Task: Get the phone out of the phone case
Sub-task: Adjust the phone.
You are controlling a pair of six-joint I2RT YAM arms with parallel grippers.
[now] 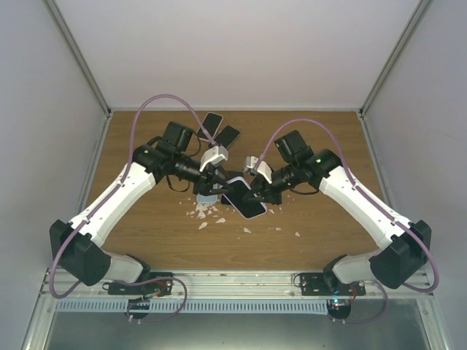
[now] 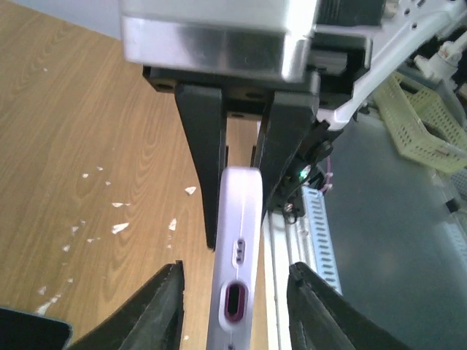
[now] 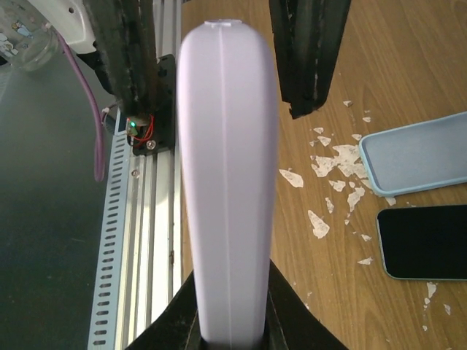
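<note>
Lilac phone case (image 2: 238, 240) is edge-on at centre frame, port slot (image 2: 237, 299) and a row of small holes (image 2: 238, 249) facing the camera. Left gripper (image 2: 235, 271) straddles its near end, one black finger each side. There's a visible gap on both sides, no contact. Right gripper (image 2: 241, 219) sits at the case's far end, fingers tight against both faces, pinching it. Left of the case: wood table (image 2: 80, 131) with white flakes (image 2: 119, 227), and a dark phone corner (image 2: 33, 328) further left, low. Right of the case: slotted aluminium rail (image 2: 315, 226), green LED (image 2: 303, 173), pale basket (image 2: 423, 117) well beyond.
</note>
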